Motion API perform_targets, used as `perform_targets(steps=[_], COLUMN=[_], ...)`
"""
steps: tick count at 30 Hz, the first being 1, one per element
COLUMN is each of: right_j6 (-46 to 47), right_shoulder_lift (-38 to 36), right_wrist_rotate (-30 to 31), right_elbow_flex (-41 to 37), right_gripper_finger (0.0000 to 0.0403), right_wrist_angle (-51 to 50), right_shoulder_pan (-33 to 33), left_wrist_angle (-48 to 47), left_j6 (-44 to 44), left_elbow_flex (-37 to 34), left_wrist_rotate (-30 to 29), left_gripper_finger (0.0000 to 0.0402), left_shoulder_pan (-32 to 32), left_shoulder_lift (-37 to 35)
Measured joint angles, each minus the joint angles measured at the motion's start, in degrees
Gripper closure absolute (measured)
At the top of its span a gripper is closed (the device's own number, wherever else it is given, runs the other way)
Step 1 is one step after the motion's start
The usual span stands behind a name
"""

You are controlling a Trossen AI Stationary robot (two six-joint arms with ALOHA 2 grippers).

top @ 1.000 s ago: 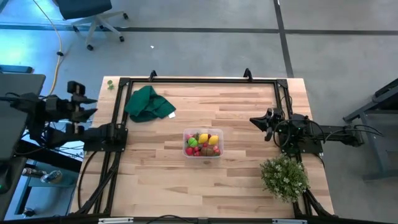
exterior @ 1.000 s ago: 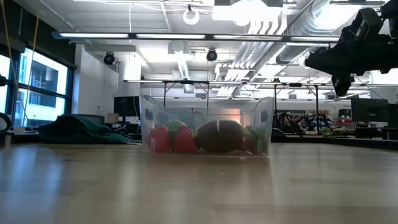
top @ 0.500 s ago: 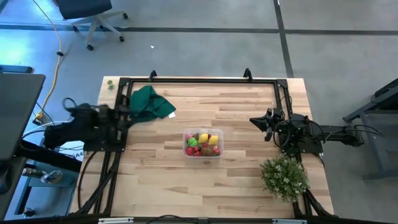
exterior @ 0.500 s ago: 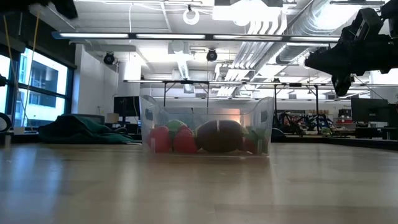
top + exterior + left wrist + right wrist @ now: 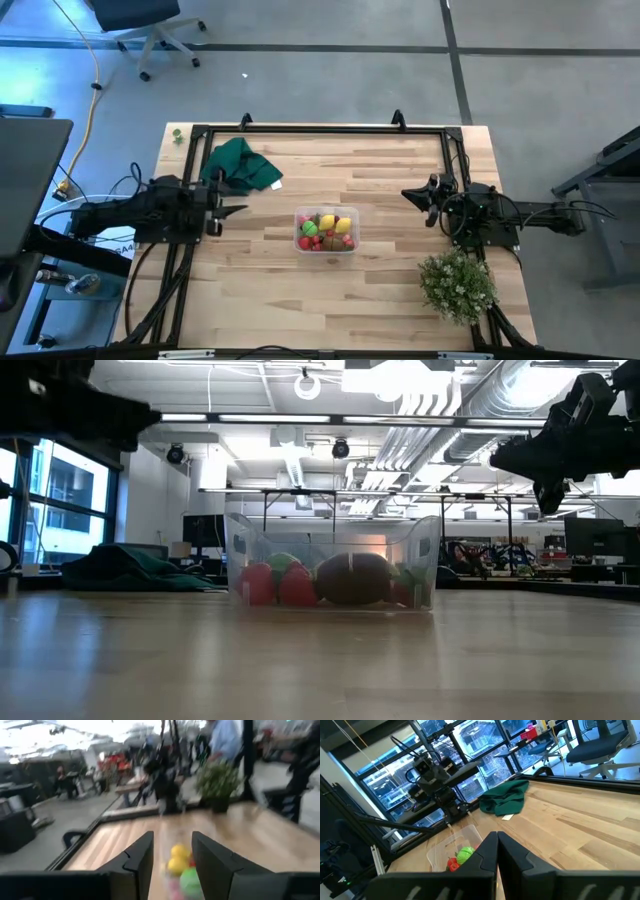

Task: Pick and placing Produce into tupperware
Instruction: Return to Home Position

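The left gripper (image 5: 224, 209) hovers over the bench's (image 5: 400, 290) left side, jaws spread, empty. Mid-bench, the tupperware (image 5: 326, 232) holds the produce (image 5: 328, 228). The right gripper (image 5: 497, 842), right of the tub, has its jaws pressed together, holding nothing. The low view shows red and brown pieces — the left wrist view shows yellow and green.

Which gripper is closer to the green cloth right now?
Left. The left gripper is right beside the green cloth. The right gripper is far off, on the other side of the tupperware.
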Motion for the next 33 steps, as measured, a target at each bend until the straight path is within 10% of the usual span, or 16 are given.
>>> perform_targets(steps=[33], right_j6=[0.0], right_shoulder_lift=[0.0], right_wrist_rotate=[0.0], right_elbow_flex=[0.0], right_gripper_finger=[0.0402], right_wrist_angle=[0.0], right_shoulder_pan=[0.0], left_wrist_angle=[-16.0], left_j6=[5.3], left_elbow_flex=[0.0], left_wrist_rotate=[-5.4], left_gripper_finger=[0.0279], left_shoulder_pan=[0.0], left_shoulder_lift=[0.0])
